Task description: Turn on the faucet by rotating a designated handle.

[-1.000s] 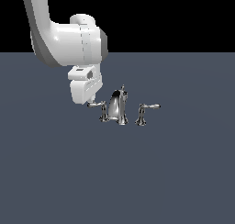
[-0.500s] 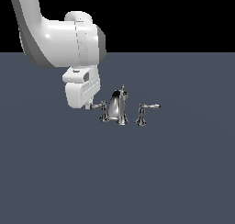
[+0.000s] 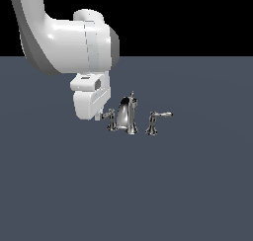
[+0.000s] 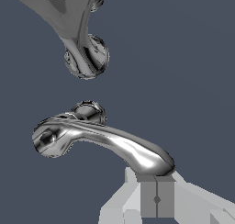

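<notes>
While the white arm (image 3: pixel 69 42) hangs low over the grey floor (image 3: pixel 197 185), its gripper (image 4: pixel 156 198) sits at the tip of the handle (image 4: pixel 105 142), whose lever reaches toward the exterior view's left; one grey finger pad (image 4: pixel 156 195) meets the lever's end, but whether the jaws are wide or narrow cannot be told. The faucet (image 3: pixel 127 114) stands just beside, its twin handle (image 3: pixel 155 121) farther right

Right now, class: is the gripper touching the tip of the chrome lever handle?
Touching, as far as the wrist view shows: the handle lever's tip sits directly against the gripper finger pad, with no visible gap.
</notes>
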Tool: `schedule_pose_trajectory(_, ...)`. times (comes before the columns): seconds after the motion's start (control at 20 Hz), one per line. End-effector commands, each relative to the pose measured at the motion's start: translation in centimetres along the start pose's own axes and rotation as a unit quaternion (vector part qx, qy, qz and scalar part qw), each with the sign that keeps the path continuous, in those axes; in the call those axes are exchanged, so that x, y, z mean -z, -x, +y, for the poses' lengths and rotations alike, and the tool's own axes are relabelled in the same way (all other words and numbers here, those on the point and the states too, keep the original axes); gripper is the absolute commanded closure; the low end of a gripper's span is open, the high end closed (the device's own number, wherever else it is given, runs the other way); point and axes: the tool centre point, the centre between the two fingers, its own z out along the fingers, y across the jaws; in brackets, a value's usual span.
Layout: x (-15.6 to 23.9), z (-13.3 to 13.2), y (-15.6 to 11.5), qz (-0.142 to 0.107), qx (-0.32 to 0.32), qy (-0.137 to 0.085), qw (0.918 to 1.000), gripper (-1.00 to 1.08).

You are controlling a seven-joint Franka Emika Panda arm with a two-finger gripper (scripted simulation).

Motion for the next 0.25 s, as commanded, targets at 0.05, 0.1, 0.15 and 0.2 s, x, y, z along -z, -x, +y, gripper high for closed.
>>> schedule_pose_trajectory(0.05, 0.0, 0.4, -2.4, 0.004, -0.009, 0.001, 0.9999, 1.08)
schedule_pose_trajectory(0.1, 0.0, 0.6, -2.8, 0.004, -0.009, 0.001, 0.9999, 1.08)
schedule_pose_trajectory(0.15, 0.0, 0.7, -3.2, 0.004, -0.010, 0.002, 0.9999, 1.08)
schedule_pose_trajectory(0.2, 0.0, 0.7, -3.2, 0.004, -0.010, 0.002, 0.9999, 1.08)
